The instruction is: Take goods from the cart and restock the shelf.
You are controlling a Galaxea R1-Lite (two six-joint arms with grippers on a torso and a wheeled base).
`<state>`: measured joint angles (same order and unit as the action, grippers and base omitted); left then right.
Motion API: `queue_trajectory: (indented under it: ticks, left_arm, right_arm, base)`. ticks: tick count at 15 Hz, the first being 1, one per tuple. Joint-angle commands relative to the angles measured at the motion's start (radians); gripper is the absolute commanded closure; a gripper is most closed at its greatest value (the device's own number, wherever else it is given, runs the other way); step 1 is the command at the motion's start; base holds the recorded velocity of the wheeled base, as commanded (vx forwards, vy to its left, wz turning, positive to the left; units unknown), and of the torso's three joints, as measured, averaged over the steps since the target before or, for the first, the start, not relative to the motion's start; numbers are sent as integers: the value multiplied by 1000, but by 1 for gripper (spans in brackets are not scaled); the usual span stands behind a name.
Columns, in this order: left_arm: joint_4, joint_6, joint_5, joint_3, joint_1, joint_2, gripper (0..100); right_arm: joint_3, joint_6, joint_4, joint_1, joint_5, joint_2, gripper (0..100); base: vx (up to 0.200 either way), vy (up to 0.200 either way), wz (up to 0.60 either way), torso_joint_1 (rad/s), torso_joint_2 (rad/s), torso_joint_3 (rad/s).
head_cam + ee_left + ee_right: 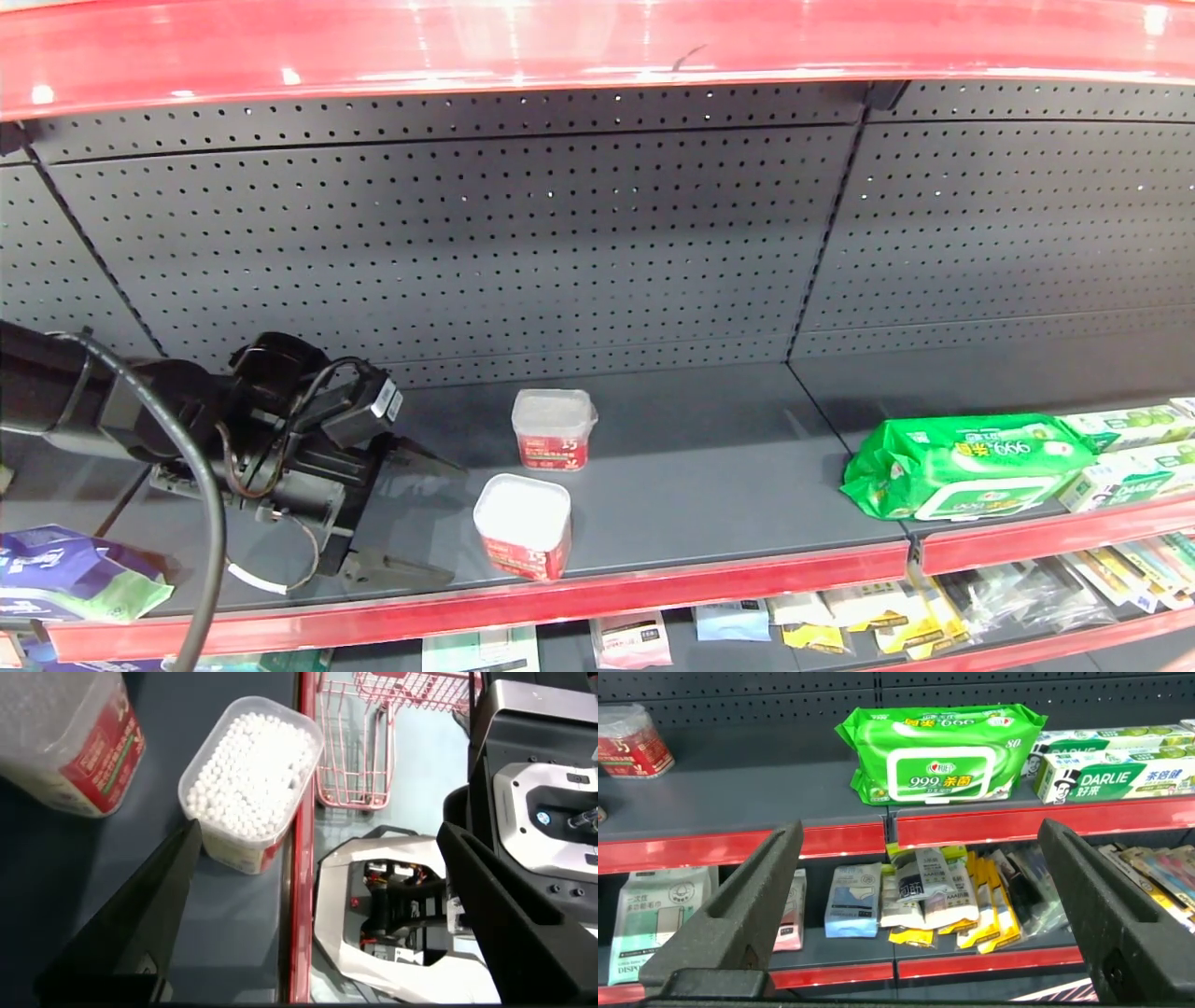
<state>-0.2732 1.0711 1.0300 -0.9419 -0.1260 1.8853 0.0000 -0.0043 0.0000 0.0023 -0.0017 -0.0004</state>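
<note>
Two clear tubs of cotton swabs with red labels stand on the grey shelf (709, 467). One tub (553, 427) stands farther back, the other (523, 525) near the red front edge. My left gripper (411, 513) lies over the shelf just left of them, open and holding nothing. From the left wrist, the front tub (250, 779) and back tub (65, 742) are ahead of the gripper (318, 924), outside its fingers. The pink cart (383, 737) is on the floor beyond the shelf edge. My right gripper (915, 915) is open and holds nothing, facing the shelf front.
A green pack of wipes (971, 462) and toothpaste boxes (1130, 448) lie at the shelf's right. A blue and green pack (65, 569) lies at the far left. Small packets (924, 891) lie on the lower shelf. Perforated back panel (467, 233) behind.
</note>
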Motion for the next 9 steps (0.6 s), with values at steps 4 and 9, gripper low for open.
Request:
queue_trajectory:
  ticks: [4,9]
  left_arm:
    - [20,-3,-1,-15,-3,29,0]
    - [26,-6,-2,-28,-6,47,0]
  right_arm:
    - [0,0,0,1,0,0,0]
    - [0,0,-2,1,0,2,0]
  base:
    - [0,0,0,0,0,0]
    - [0,0,0,0,0,0]
